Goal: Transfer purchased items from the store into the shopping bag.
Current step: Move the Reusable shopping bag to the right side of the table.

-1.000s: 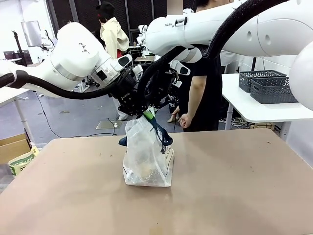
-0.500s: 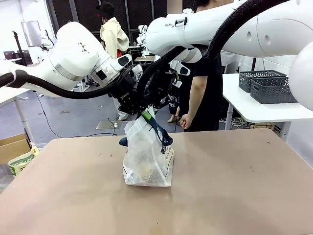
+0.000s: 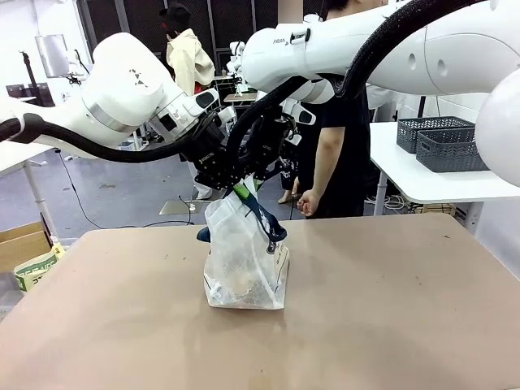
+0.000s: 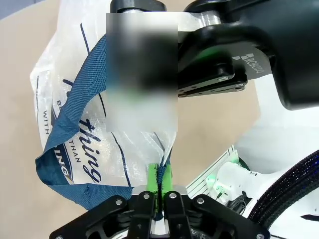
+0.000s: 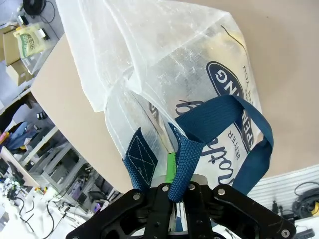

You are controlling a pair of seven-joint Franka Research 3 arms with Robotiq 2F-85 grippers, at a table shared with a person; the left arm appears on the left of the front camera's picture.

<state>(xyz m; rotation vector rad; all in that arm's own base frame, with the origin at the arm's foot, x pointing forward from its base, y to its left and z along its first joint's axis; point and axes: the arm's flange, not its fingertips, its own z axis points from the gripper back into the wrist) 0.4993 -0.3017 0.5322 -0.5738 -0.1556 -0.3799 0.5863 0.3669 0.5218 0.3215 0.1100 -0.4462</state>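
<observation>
Counter: broad tan surface; carries the shopping bag near its middle, toward the far side.
Left arm: white, enters from the left side and reaches to the top of the bag.
Right arm: white, with black corrugated hose, crosses from the right side to the same spot above the bag.
Person: stands at the far edge of the counter in dark clothing, one hand hanging by the side.
Shopping bag: translucent whitish plastic, upright on the counter, mouth gathered upward between the two grippers; navy oval logo and lettering on its side.
Handles: navy webbing straps; one loop droops down the bag's front.
Contents: pale, indistinct shapes low inside the bag.
Baskets: two dark grey slotted baskets on a white side table at the right, well apart from the bag.
Left gripper: green pads clamped tight on a navy strap of the bag.
Right gripper: clenched on a navy strap of the bag.
</observation>
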